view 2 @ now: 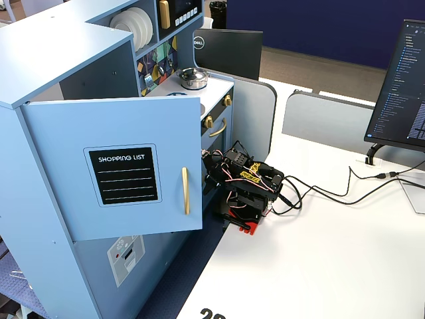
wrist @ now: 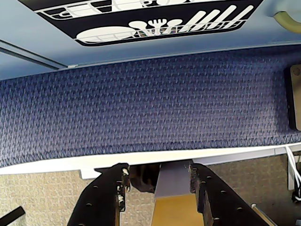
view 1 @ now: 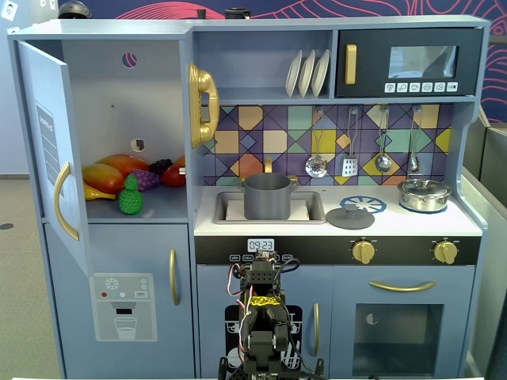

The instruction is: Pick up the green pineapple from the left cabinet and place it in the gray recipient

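We saw the green pineapple (view 1: 130,195) standing on the shelf of the left cabinet (view 1: 111,95), its door open. The jaws (wrist: 159,181) were parted and empty, low near the bench (view 2: 319,252).

— What does your white table (view 2: 319,266) carry?
— Your folded arm (view 2: 246,189) at its left edge, black cables (view 2: 332,193), and a monitor (view 2: 402,86) at the far right.

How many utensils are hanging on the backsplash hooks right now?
4, in a row above the counter in a fixed view: a strainer ladle at left, then a slotted spatula, a spoon, and a ladle above the silver pot. None looks hidden.
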